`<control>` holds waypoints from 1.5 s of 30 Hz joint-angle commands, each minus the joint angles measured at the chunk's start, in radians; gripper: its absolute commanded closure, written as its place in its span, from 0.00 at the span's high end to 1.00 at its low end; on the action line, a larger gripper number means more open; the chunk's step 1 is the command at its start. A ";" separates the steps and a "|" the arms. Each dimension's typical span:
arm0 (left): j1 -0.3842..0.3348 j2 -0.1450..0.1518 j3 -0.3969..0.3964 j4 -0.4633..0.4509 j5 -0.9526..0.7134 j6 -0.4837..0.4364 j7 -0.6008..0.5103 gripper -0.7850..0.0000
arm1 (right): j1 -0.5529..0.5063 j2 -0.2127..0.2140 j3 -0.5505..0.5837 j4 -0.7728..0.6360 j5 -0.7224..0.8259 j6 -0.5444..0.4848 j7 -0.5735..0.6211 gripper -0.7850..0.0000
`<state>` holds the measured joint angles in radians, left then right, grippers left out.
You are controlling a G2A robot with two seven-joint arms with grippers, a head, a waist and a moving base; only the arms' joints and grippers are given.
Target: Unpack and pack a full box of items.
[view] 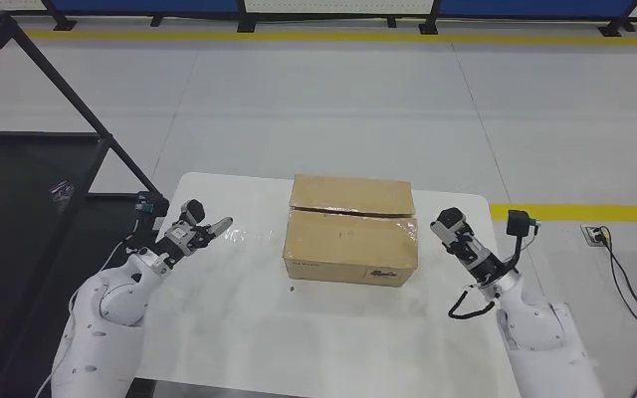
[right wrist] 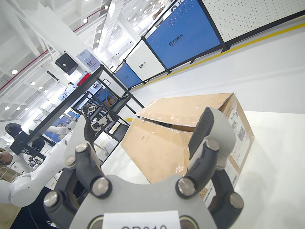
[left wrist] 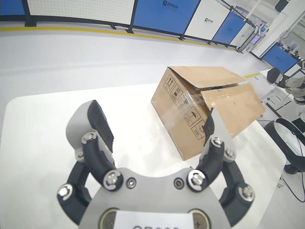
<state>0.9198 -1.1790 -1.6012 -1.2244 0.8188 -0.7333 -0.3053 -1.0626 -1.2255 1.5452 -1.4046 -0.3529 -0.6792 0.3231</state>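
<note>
Cardboard box (view: pixel 350 231) sits at the centre of the white tabletop (view: pixel 249 328), flaps down, seam slightly parted. The left claw (left wrist: pixel 152 115) hangs at the box's 9 o'clock and the right claw (right wrist: pixel 145 117) at its 3 o'clock, both spread apart, empty and clear of the box. Likely step: opening. A claw should catch one flap edge at the seam and lift outward without shifting the box.

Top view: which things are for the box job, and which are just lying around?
For the job: cardboard box; left tool, open; right tool, open.
Just lying around: white table; small dark speck on it; black frame.
</note>
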 commanded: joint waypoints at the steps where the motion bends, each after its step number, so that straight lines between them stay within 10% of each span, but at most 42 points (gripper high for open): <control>1: 0.008 -0.002 0.021 -0.012 -0.052 0.004 -0.038 1.00 | 0.013 -0.003 -0.016 0.024 -0.016 0.060 -0.022 1.00; 12: -0.077 0.002 0.078 0.046 -0.459 0.108 -0.378 1.00 | 0.273 0.006 -0.065 0.410 0.343 0.014 0.399 1.00; 20: -0.101 0.010 0.091 0.078 -0.487 0.118 -0.387 1.00 | 0.373 0.013 -0.096 0.564 0.515 -0.050 0.645 1.00; 28: -0.110 0.017 0.106 0.089 -0.493 0.110 -0.360 1.00 | 0.411 0.007 -0.137 0.617 0.376 -0.013 0.425 1.00; 45: -0.119 0.039 0.085 0.116 -0.526 0.116 -0.322 1.00 | 0.448 -0.016 -0.242 0.681 0.403 -0.035 0.441 1.00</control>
<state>0.8006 -1.1411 -1.5150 -1.1092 0.2957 -0.6167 -0.6272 -0.6159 -1.2404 1.3069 -0.7247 0.0489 -0.7129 0.7638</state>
